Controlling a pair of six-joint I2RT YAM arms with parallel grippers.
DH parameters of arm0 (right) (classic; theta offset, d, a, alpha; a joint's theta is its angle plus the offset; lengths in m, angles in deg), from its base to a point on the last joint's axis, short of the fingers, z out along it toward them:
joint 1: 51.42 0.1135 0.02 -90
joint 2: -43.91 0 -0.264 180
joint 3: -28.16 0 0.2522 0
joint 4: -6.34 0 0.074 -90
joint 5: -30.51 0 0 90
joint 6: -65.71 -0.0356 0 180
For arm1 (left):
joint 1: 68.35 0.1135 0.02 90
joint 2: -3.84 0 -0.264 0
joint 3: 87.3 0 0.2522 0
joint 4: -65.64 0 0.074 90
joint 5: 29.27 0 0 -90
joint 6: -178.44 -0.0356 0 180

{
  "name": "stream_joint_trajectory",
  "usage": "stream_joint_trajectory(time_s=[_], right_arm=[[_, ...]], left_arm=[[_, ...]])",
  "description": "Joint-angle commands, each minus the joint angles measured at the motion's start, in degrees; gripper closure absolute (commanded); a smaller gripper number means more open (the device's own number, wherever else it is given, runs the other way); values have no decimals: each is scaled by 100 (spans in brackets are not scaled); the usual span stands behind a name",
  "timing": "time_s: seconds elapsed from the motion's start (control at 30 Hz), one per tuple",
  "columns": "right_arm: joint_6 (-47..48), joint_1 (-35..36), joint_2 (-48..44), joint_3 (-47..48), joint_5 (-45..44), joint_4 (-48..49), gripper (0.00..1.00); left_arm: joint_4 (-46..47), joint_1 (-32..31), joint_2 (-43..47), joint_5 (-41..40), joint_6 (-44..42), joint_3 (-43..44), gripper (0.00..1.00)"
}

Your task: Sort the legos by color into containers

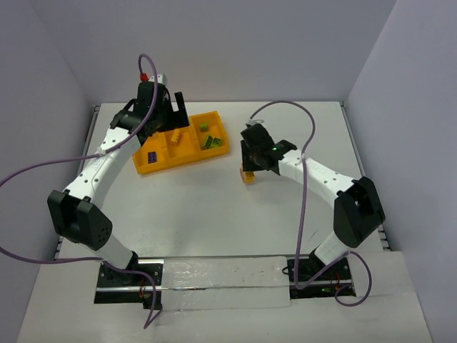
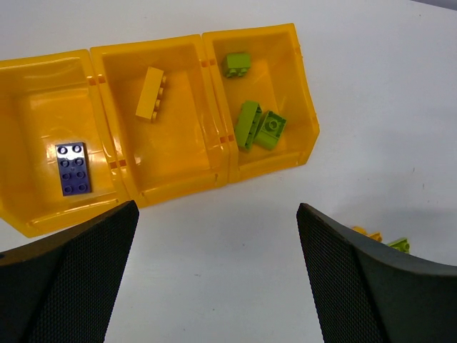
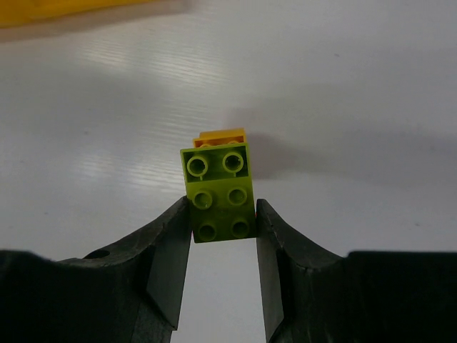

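The legos [image 1: 208, 141] are lying partly in the orange-yellow tray [image 1: 143, 170] in the top view, while a small stack [image 1: 248, 176] is hanging above the table [image 1: 214, 214] well apart from the tray, in the right gripper [image 1: 250, 171]. The left gripper [image 1: 168, 118] is hovering over the tray.

In the left wrist view, the left gripper's jaws are standing spread wide and empty. The tray's left section is holding a purple-blue brick [image 2: 72, 168], the middle an orange-yellow brick [image 2: 151, 93], and the right section three green bricks [image 2: 257, 127].

In the right wrist view, the right gripper is pinching the lime green brick [image 3: 220, 191] by its sides, with an orange brick [image 3: 221, 134] beneath it. Carrying it straight and slowly seems wise. The orange one is coming along, so separating them before dropping green into the green section looks necessary.
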Motion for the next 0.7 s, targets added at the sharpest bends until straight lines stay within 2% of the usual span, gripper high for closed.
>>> stream_joint_trajectory(time_s=[0.0, 0.23, 0.4, 0.57, 0.63, 0.67], right_arm=[[-343, 442, 527, 590, -442, -56, 85], [-436, 670, 1050, 915, -554, -88, 80], [-451, 701, 1183, 886, -448, -74, 69], [-485, 696, 1104, 978, -423, -215, 26], [-459, 694, 900, 1148, -446, -321, 17], [-434, 687, 816, 1228, -470, -374, 15]], left_arm=[[-48, -38, 199, -214, 1, 173, 1], [-292, -38, 221, -263, -35, 183, 1], [-303, -44, 209, -97, -40, 174, 1], [-599, -104, -76, -36, -56, 480, 1], [-598, -196, -98, -63, -62, 500, 1], [-596, -232, -118, -70, -51, 511, 1]])
